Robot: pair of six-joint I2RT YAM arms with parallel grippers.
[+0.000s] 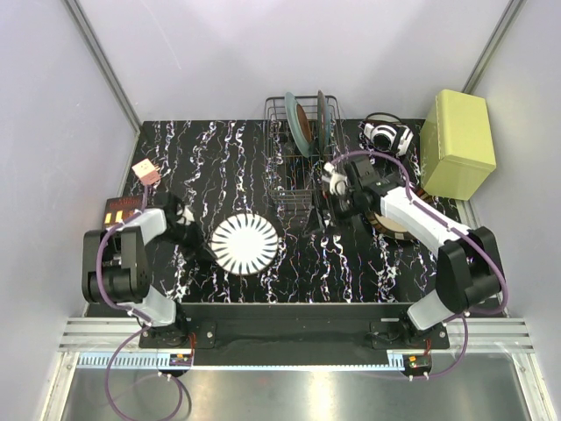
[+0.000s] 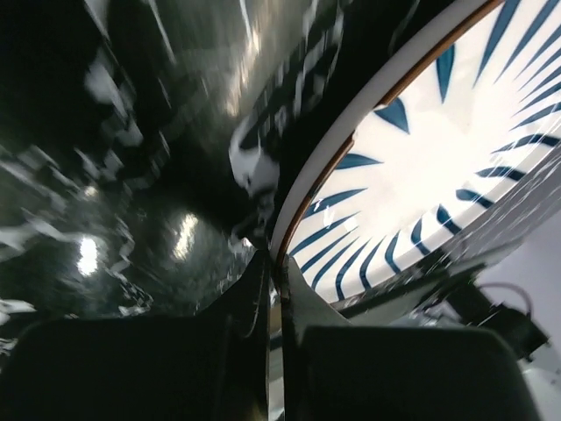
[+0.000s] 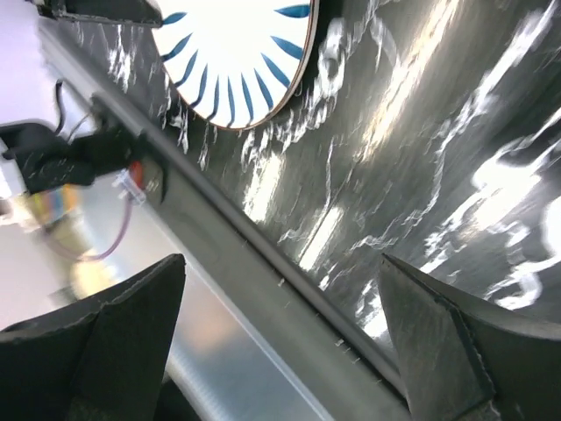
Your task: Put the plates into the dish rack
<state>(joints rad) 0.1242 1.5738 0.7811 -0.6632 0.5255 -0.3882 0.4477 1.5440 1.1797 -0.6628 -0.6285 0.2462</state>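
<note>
The white plate with dark radial stripes (image 1: 246, 244) lies on the black marbled table, left of centre. My left gripper (image 1: 198, 237) is shut on its left rim; in the left wrist view the gripper (image 2: 273, 260) pinches the brown-edged rim of the plate (image 2: 421, 149). The dish rack (image 1: 301, 167) stands at the back centre with two teal plates upright in it, one plain (image 1: 293, 121) and one brown-rimmed (image 1: 323, 118). The cream plate (image 1: 392, 226) lies under my right arm. My right gripper (image 1: 337, 198) is open and empty by the rack's front right. It also shows in the right wrist view (image 3: 282, 263).
A yellow-green box (image 1: 457, 143) stands at the back right with a black-and-white object (image 1: 387, 135) beside it. A pink item (image 1: 145, 171) and an orange-black box (image 1: 117, 210) lie at the left edge. The table's front rail (image 3: 263, 263) runs below my right gripper.
</note>
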